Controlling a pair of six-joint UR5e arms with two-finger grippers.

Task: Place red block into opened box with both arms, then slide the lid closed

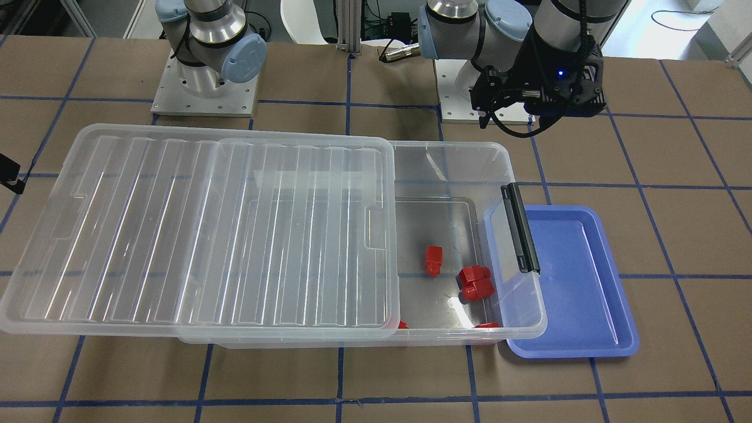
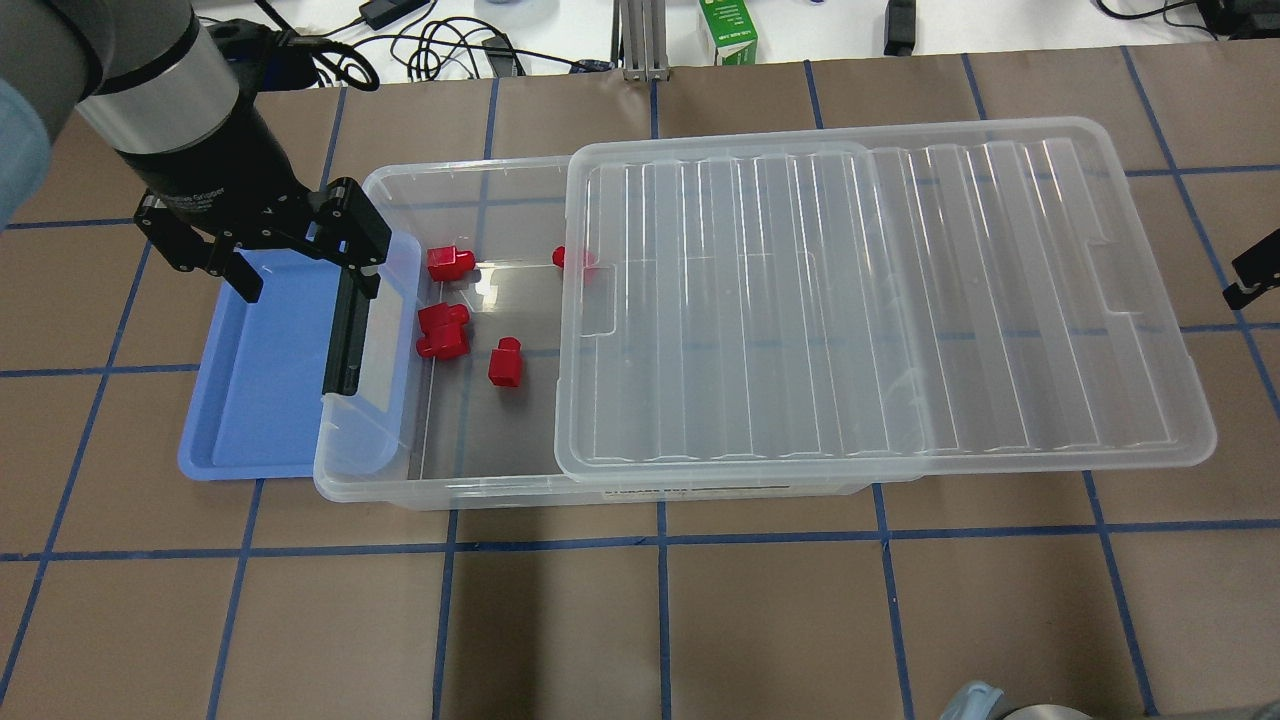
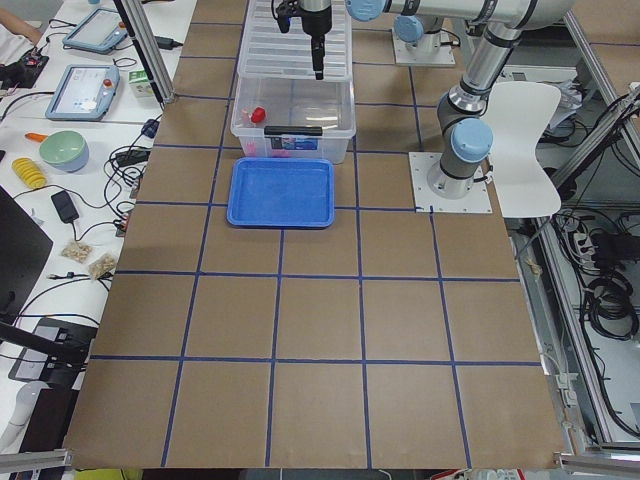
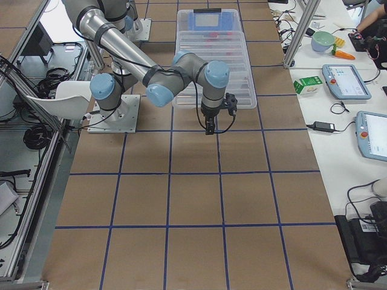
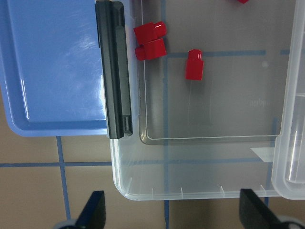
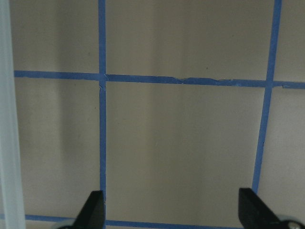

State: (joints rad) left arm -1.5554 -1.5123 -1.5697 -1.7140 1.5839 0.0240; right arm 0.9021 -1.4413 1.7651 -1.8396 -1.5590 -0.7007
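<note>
The red block (image 1: pixel 433 260) (image 2: pixel 505 362) (image 5: pixel 194 64) lies on the floor of the clear box (image 2: pixel 480 495) (image 1: pixel 446 154), in its uncovered end. The ribbed lid (image 2: pixel 880 300) (image 1: pixel 200 235) covers the rest and overhangs the far short end. My left gripper (image 2: pixel 305 275) (image 5: pixel 174 214) hangs open and empty above the black clip handle (image 2: pixel 345 330) (image 5: pixel 114 76). Beyond the lid's overhanging end, my right gripper (image 6: pixel 174 214) (image 2: pixel 1255 275) is open over bare table.
A shallow blue tray (image 2: pixel 260 380) (image 1: pixel 576 282) butts against the box's handle end. Inside the box also lie a chunky double-lobed red piece (image 2: pixel 443 332) (image 1: pixel 474 282) and two more red bits (image 2: pixel 450 263) (image 2: pixel 565 257). Cables and a green carton (image 2: pixel 728 30) line the far edge.
</note>
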